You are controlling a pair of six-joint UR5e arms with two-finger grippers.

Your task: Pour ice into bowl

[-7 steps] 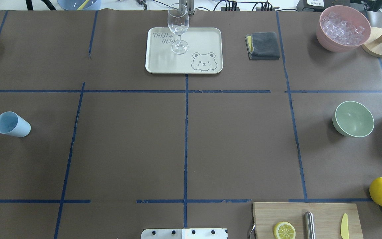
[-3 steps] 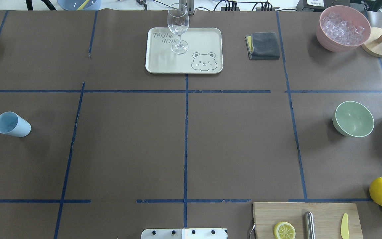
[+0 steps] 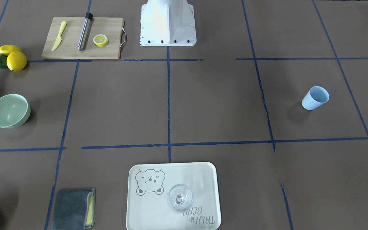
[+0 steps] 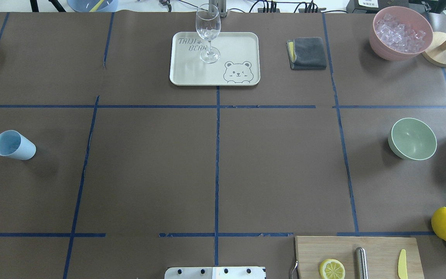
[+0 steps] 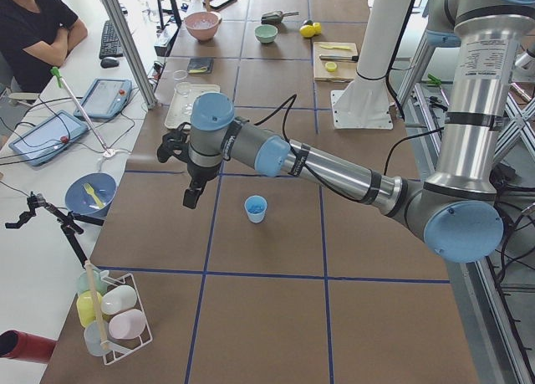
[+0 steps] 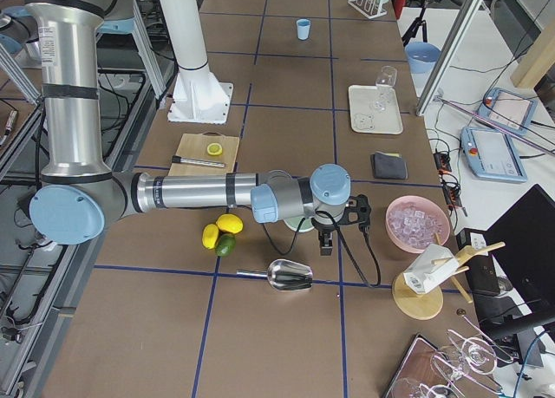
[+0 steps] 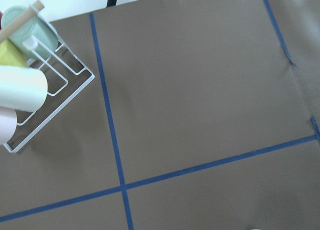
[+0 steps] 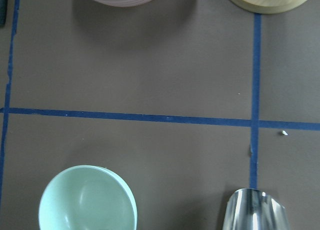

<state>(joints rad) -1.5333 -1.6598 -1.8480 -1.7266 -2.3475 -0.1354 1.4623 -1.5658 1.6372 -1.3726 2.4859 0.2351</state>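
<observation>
The left gripper (image 5: 191,192) hung above the table near the light blue cup (image 5: 256,207), and the right gripper (image 6: 328,240) hung close to the mint-green bowl (image 4: 412,138). Both were open. The ice (image 4: 400,31) lay in the pink bowl (image 4: 381,48), apart from the mint-green bowl.

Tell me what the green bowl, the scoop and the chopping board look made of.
Green bowl: probably matte plastic or melamine; smooth, even colour, soft sheen. Scoop: polished metal; mirror-like reflections. Chopping board: bare wood; pale grain shows.
</observation>
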